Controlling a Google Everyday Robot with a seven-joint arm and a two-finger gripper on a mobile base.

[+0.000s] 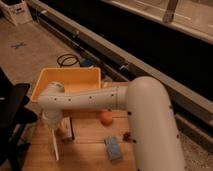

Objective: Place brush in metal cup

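Your desk (90,150) is a pale wooden top in the lower part of the camera view. It stands on a grey concrete floor (30,55). Behind it a long dark ledge (150,65) runs diagonally across the room, from upper left to lower right. On the floor you have one black cable coil (67,60), one blue tape cross (19,46), and one white crate (17,11) in the far upper left corner. A black piece of furniture (12,112) stands against the desk's left edge.

On the desk you can count one yellow bin (67,80) at the back, one orange ball (105,118) near the middle, one blue block (113,148) in front of the ball, and one small dark red item (127,136) just right of the block.

The white arm (145,115) rises from the lower right, bends, and reaches left across the front of the bin. Its wrist turns downward at the desk's left side. The pincer (64,129) hangs there, low over the wood, to the left of the ball. You cannot tell whether it is apart, together or clamped on anything.

There is one brush (54,144). It is a slim white stick slanting down from under the wrist toward the desk's front left, its upper end at the pincer. The two touch.
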